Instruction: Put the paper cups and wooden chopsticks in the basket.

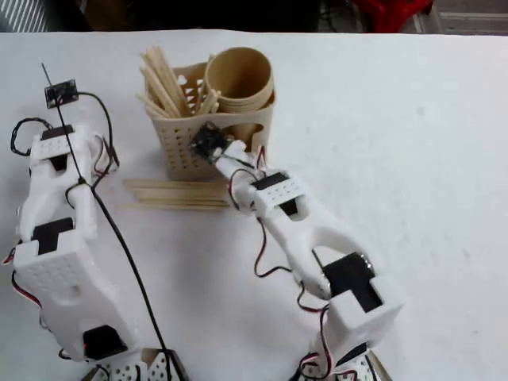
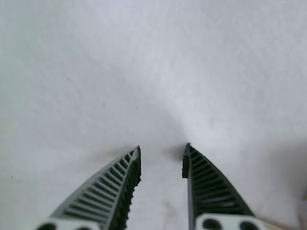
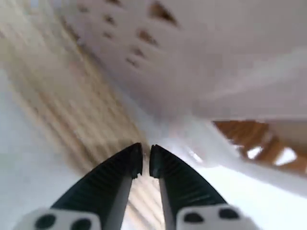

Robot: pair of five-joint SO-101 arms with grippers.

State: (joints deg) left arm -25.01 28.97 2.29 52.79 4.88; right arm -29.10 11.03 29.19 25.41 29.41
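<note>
A cream perforated basket [image 1: 184, 152] stands at the table's back middle. It holds stacked paper cups [image 1: 238, 75] and a bundle of wooden chopsticks [image 1: 163, 79]. More loose chopsticks [image 1: 171, 194] lie flat on the table just in front of it. My right arm [image 1: 274, 198] is stretched to the basket's front wall. My right gripper [image 3: 145, 151] is shut with nothing in it, its tips low over the loose chopsticks [image 3: 62, 96] beside the basket wall [image 3: 144, 57]. My left gripper [image 2: 163, 148] is open over bare white table, holding nothing.
The left arm [image 1: 55, 190] is folded at the table's left side, with black cables [image 1: 119, 238] trailing between the two arms. White tabletop [image 1: 413, 159] stretches wide to the right of the basket.
</note>
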